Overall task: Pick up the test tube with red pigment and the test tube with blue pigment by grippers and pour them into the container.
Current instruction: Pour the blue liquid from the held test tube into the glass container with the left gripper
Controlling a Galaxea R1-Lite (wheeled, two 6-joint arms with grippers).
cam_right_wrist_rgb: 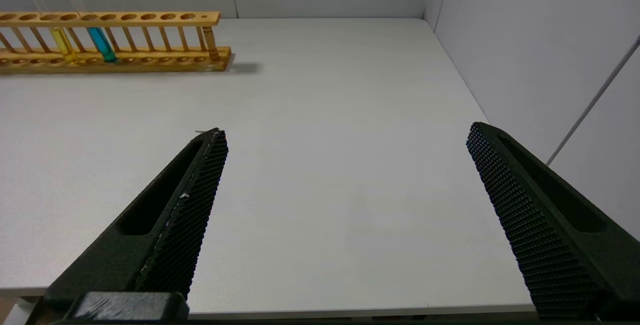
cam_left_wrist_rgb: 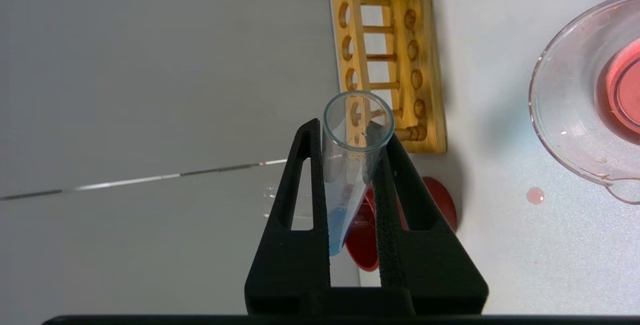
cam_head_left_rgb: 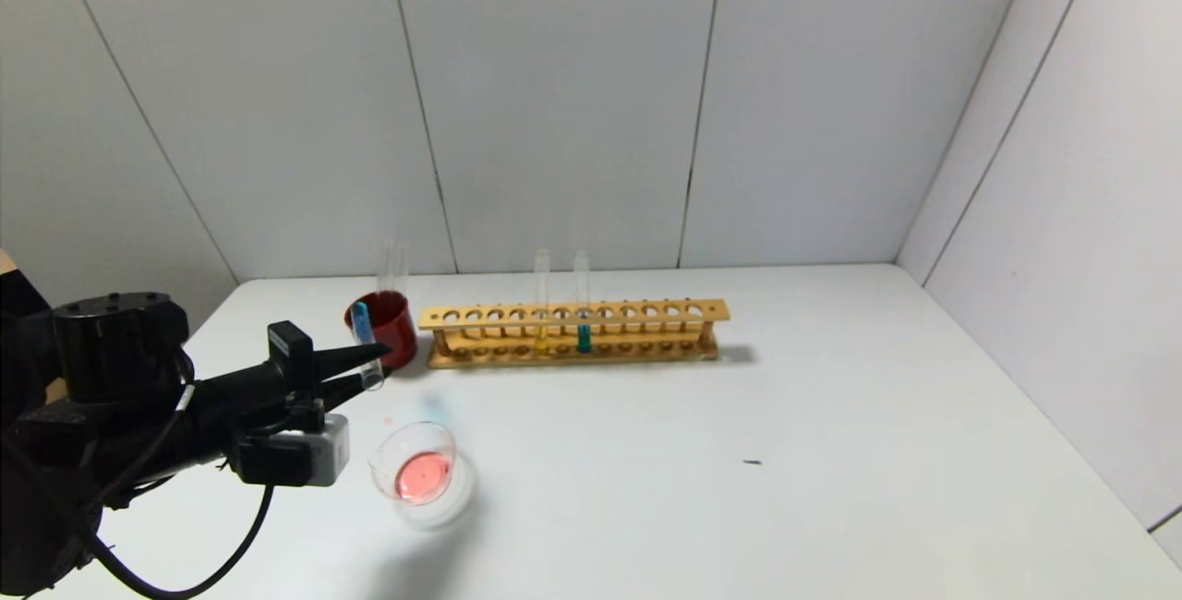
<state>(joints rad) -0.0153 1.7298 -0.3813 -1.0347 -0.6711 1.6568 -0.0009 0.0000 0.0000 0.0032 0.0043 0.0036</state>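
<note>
My left gripper (cam_head_left_rgb: 380,360) is shut on the test tube with blue pigment (cam_head_left_rgb: 361,314), holding it above the table just in front of the red cup. The tube tilts with its blue end up and back and its open mouth down toward the front. In the left wrist view the tube (cam_left_wrist_rgb: 350,165) sits between the closed fingers (cam_left_wrist_rgb: 300,175). The container (cam_head_left_rgb: 420,471), a clear glass dish holding pink-red liquid, stands on the table in front of and below the gripper; it also shows in the left wrist view (cam_left_wrist_rgb: 565,115). No tube with orange-red liquid shows. My right gripper (cam_right_wrist_rgb: 347,132) is open and empty near the table's front right edge.
A dark red cup (cam_head_left_rgb: 392,332) with clear tubes (cam_head_left_rgb: 392,268) stands behind the gripper. A wooden rack (cam_head_left_rgb: 572,332) to its right holds a yellow tube (cam_head_left_rgb: 541,305) and a teal tube (cam_head_left_rgb: 582,305). A pink drop (cam_left_wrist_rgb: 535,195) lies beside the dish.
</note>
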